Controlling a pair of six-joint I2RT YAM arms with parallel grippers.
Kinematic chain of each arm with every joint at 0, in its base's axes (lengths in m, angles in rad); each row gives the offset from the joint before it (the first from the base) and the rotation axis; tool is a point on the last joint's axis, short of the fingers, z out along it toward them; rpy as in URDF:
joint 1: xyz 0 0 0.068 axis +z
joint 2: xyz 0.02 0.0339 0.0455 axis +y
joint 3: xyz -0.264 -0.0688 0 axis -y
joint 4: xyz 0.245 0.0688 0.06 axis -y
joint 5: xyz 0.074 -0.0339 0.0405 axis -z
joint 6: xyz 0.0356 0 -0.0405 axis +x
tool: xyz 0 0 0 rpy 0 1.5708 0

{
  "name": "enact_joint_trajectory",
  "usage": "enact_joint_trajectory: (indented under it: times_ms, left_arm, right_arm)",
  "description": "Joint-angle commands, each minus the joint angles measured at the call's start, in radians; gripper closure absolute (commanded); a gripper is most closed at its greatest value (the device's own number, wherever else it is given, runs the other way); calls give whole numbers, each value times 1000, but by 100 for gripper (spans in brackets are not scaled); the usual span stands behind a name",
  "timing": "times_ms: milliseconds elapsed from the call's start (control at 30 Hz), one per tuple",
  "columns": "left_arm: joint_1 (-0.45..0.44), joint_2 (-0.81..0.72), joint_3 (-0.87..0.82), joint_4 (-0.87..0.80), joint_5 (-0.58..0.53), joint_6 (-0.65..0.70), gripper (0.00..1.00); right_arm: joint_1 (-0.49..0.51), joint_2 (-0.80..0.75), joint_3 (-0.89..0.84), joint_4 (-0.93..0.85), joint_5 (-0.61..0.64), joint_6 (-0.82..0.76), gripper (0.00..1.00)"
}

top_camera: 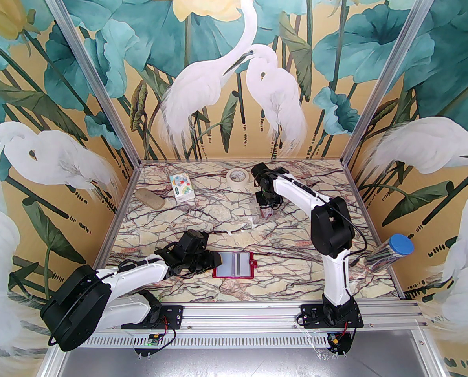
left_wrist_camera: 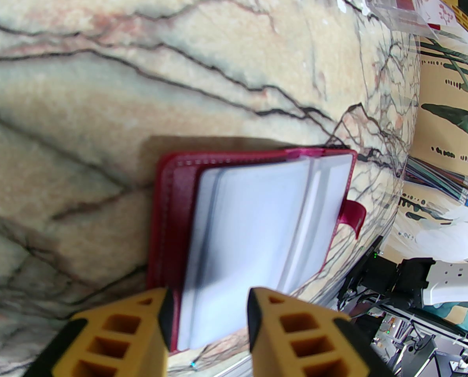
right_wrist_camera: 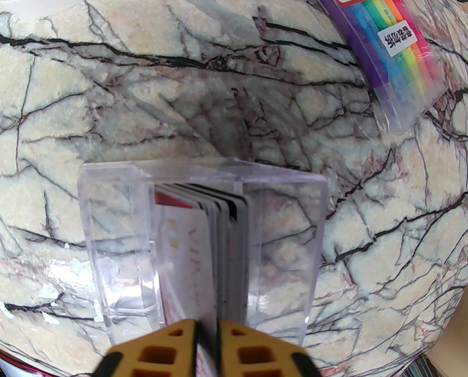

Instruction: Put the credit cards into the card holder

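Clear plastic box stands on the marble bench with the credit cards upright inside it; my right gripper is clenched on them. My left gripper hangs parted at the near edge of the red card holder, which lies open.

Here's the booth, closed in on three sides by a painted mural: white egrets, teal lotus leaves and pale yellow blooms on a golden ground, with bare aluminium posts climbing from the two far corners. Below sits the desk, cream marble pattern veined in black and red, brightly lit. A slotted aluminium rail runs along its near edge.
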Motion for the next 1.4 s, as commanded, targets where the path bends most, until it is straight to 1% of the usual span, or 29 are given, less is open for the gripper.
enact_joint_trajectory:
  times_ms: [0,267,333,400,567,667,800,933,1033,1133,1267,1367]
  left_arm:
    - [4,14,-11,-15,6,13,63]
    - [4,7,-11,-19,5,13,63]
    - [4,7,-10,-20,5,12,63]
    - [4,3,-8,-22,6,12,63]
    - [6,-39,1,-37,11,13,63]
    - [4,-98,12,-63,10,19,63]
    - [5,-218,36,-99,8,39,62]
    - [5,-328,76,-114,6,84,60]
    - [4,-399,90,-29,78,84,59]
    - [5,-437,96,110,158,50,55]
    - [5,-435,138,230,221,13,52]
    - [5,-434,168,293,240,-7,51]
  right_arm:
    - [-2,-33,23,-29,7,-5,91]
    - [3,-55,28,-38,-1,-2,96]
    - [3,-63,28,-41,-10,0,99]
    - [3,-76,26,-43,-22,2,100]
    - [3,-154,5,-24,-58,12,100]
    - [2,-242,-56,27,-118,14,100]
    - [2,-420,-216,168,-259,31,100]
    - [1,-610,-418,362,-453,67,100]
    - [1,-757,-572,531,-601,119,100]
    - [4,-874,-698,687,-729,209,100]
    - [25,-1023,-846,899,-793,349,100]
    - [54,-1117,-912,980,-782,401,100]
